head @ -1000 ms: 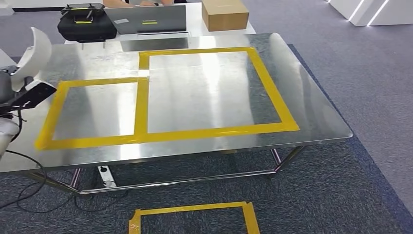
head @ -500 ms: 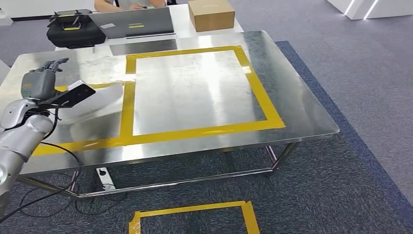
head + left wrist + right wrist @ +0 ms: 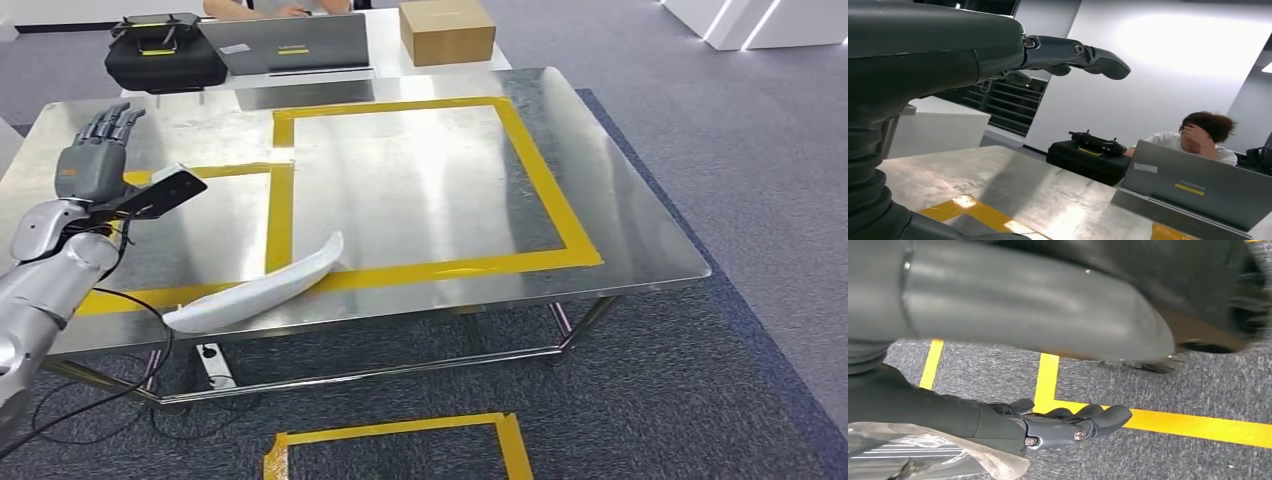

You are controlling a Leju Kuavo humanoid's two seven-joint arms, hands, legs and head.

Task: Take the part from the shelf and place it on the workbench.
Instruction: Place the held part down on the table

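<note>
A long, curved white part (image 3: 258, 287) lies on the steel workbench (image 3: 640, 215) at lower left of centre in the head view, slanting across the yellow tape outline (image 3: 543, 160), its lower end close to the front edge. No hand touches it. Thin, shell-like and gently bowed, it looks light and fairly stiff, probably a moulded plastic cover with a smooth, slippery face. Its length would make it swing if taken by one tip, so a hold near mid-length, fingers wrapped over the long edge, seems the safest. Nudged toward the near edge, it could slide off.

The left hand (image 3: 97, 155) stands raised above the bench at the left of the frame, well apart from the part, fingers extended upward and spread, holding nothing; the silver forearm runs down to the lower left corner. From its wrist camera the fingers (image 3: 1075, 55) reach out straight over the tabletop. The right hand (image 3: 1068, 425) hangs over grey carpet marked with yellow tape, fingers loosely curled and apart, empty.
</note>
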